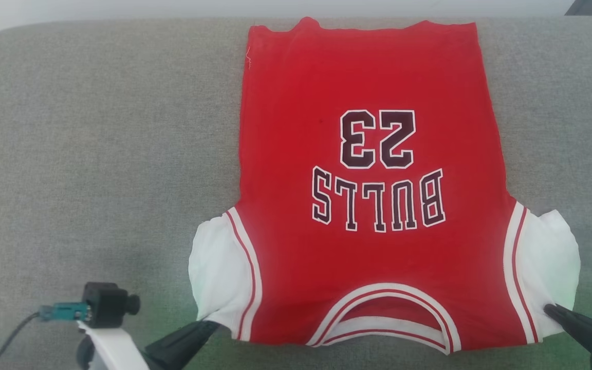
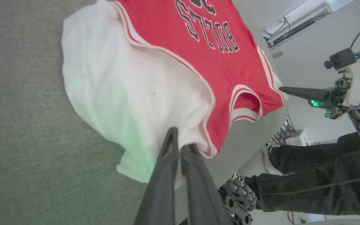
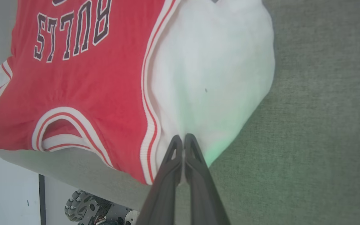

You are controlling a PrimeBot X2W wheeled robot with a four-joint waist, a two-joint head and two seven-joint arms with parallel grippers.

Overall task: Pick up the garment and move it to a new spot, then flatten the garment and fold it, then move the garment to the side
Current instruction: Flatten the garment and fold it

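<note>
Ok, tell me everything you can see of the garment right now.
The garment is a red soft-looking jersey, spread flat and fairly smooth on the grey cloth surface, collar toward the robot, hem at the far side. It carries BULLS and 23 in dark, white-edged print, white sleeves, and red-and-white striped trim at neck and armholes. The left hand pinches the near edge of one sleeve, the right hand the other.

You are seeing the left gripper point(image 1: 207, 326) and the right gripper point(image 1: 550, 310) being cut off by the head view's lower edges. Both wrist views are cropping the shirt point(image 2: 230, 72) above its lettering. A person's legs point(image 2: 317, 175) are running off the left wrist view's right edge.
</note>
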